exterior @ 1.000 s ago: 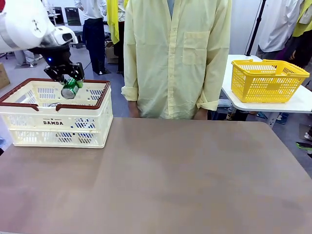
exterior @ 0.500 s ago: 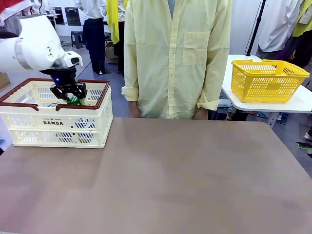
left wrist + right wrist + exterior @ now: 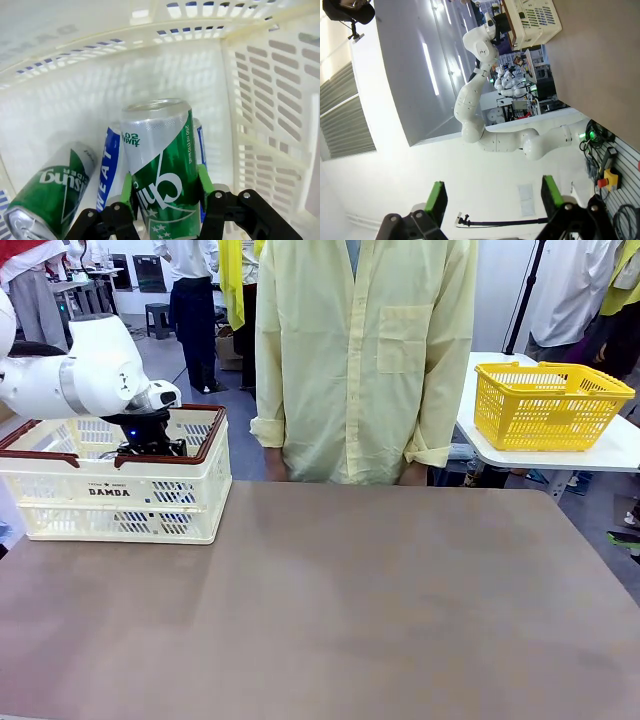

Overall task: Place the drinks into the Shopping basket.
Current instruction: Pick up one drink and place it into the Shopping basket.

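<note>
At your far left, the Shopping basket (image 3: 110, 490) sits on the brown table (image 3: 350, 610), cream-white with a dark red-brown rim and "DAMDA" on its side. Your left arm bends down into it from the left, wrist dipped below the rim. In the left wrist view, your left gripper (image 3: 167, 187) is clamped on a green can (image 3: 162, 160), green pads pressed to both its sides, low inside the basket near a corner of the perforated walls. A blue can (image 3: 111, 165) lies just behind it, and a second green can (image 3: 50, 195) lies on the basket floor to its left. Across the table stands a person in a pale yellow shirt (image 3: 360, 360). To the right, a yellow mesh basket (image 3: 550, 405) rests on a white side table. Your right gripper (image 3: 492, 197) points away at the room, fingers spread wide with nothing between them.
</note>
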